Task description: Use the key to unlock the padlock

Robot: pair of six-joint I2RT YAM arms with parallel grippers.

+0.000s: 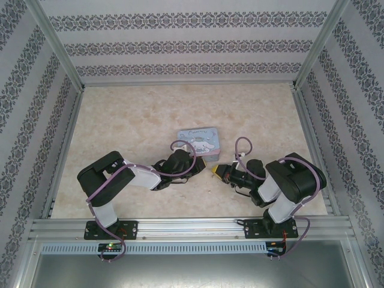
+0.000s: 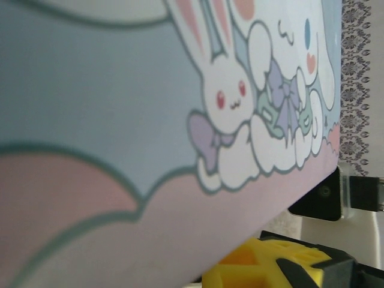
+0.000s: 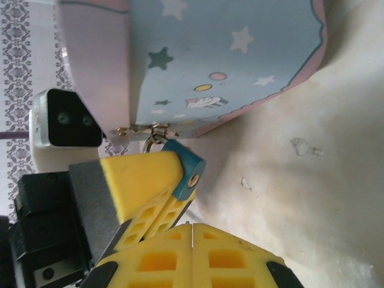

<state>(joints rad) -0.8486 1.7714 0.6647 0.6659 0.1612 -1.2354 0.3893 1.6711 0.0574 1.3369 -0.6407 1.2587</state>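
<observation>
The tiny teal padlock [image 3: 191,163] hangs from the hasp [image 3: 155,133] on the pastel cartoon tin [image 1: 201,141], keyhole [image 3: 192,178] facing my right gripper. My left gripper [image 1: 200,163] is shut on the padlock, whose body is pinched between the yellow fingers [image 3: 141,174]. My right gripper [image 3: 191,225] sits just below the lock with its jaws pressed together. A thin metal tip, apparently the key [image 3: 186,222], pokes from their seam, and the rest of it is hidden. In the left wrist view the tin's lid [image 2: 150,120] is very close, with a yellow finger [image 2: 264,267] under it.
The tin stands mid-table on the beige tabletop [image 1: 138,114], and both arms meet at its near edge. Patterned walls [image 1: 192,48] close in the back and sides. A metal rail [image 1: 192,228] runs along the front by the arm bases.
</observation>
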